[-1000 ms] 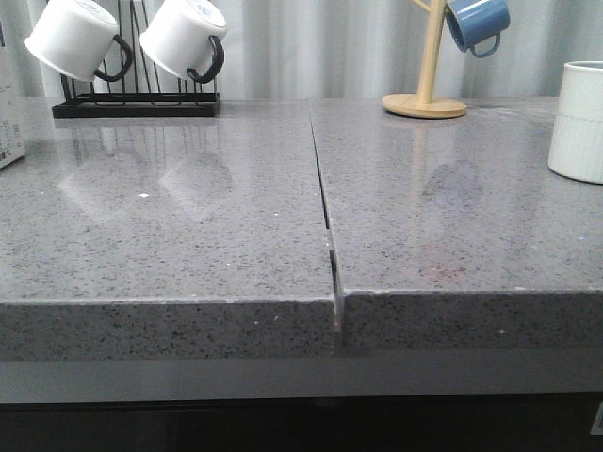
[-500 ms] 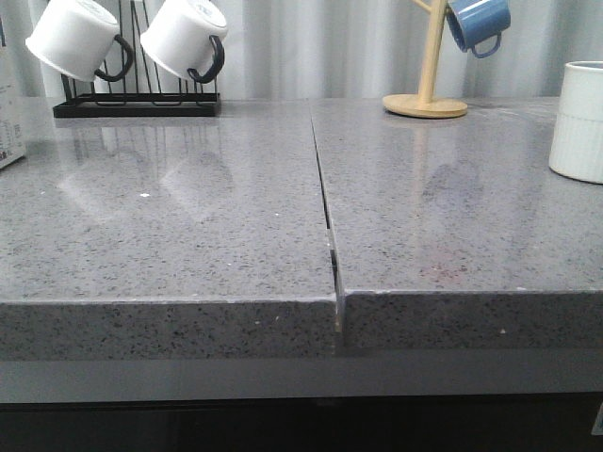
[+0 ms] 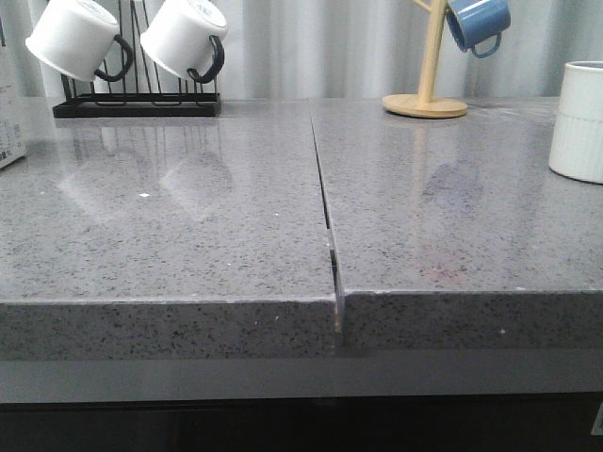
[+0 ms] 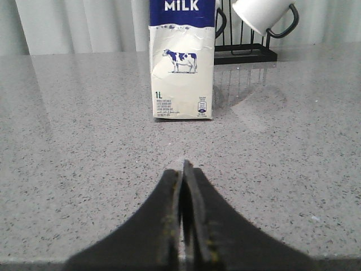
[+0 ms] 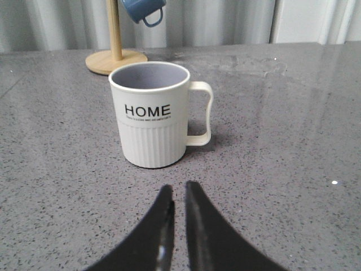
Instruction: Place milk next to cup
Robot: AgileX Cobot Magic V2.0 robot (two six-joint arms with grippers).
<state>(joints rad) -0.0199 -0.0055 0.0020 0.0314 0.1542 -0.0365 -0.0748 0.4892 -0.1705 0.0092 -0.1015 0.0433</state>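
Note:
The milk (image 4: 181, 68) stands upright on the grey counter, a white carton with a dark blue top and a cow picture. In the front view only a sliver of it (image 3: 8, 113) shows at the far left edge. The cup (image 5: 153, 118), cream-white with "HOME" lettering and a ribbed lower half, stands at the far right (image 3: 579, 122). My left gripper (image 4: 183, 166) is shut and empty, low over the counter, well short of the milk. My right gripper (image 5: 179, 189) is slightly open and empty with a thin gap between its fingers, just short of the cup. Neither gripper shows in the front view.
A black rack (image 3: 137, 104) with two white black-handled mugs (image 3: 184, 38) stands at the back left. A wooden stand (image 3: 426, 99) holding a blue mug (image 3: 478, 24) is at the back right. A seam (image 3: 325, 207) splits the counter down the middle.

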